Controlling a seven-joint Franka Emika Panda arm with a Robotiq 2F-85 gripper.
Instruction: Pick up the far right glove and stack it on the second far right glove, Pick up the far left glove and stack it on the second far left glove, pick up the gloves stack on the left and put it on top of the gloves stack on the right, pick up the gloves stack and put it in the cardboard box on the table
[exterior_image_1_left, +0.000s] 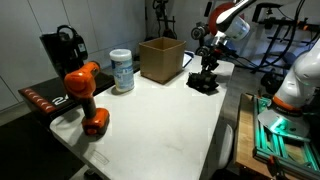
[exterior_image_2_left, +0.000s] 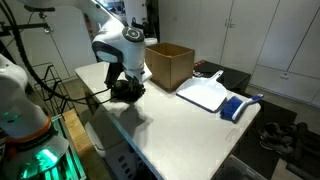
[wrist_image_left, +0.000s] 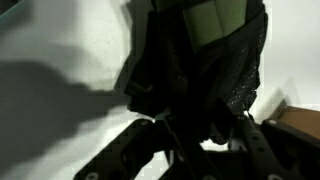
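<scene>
The gloves stack (exterior_image_1_left: 203, 83) is a lumpy black pile on the white table (exterior_image_1_left: 160, 125), just to one side of the brown cardboard box (exterior_image_1_left: 160, 58). My gripper (exterior_image_1_left: 207, 66) is opening over it. Both also show in an exterior view, with the gripper (exterior_image_2_left: 125, 80) over the gloves stack (exterior_image_2_left: 128, 91) beside the box (exterior_image_2_left: 170, 65). In the wrist view the black gloves (wrist_image_left: 200, 70) fill the space between my fingers (wrist_image_left: 195, 135), which are partly open. A corner of the box (wrist_image_left: 302, 118) shows at the right.
An orange-and-black power drill (exterior_image_1_left: 86, 95) stands near the table's front corner. A white wipes canister (exterior_image_1_left: 122, 70) and a black appliance (exterior_image_1_left: 62, 48) stand beside the box. A white dustpan (exterior_image_2_left: 205, 95) and a blue object (exterior_image_2_left: 236, 107) lie further along the table (exterior_image_2_left: 180, 135).
</scene>
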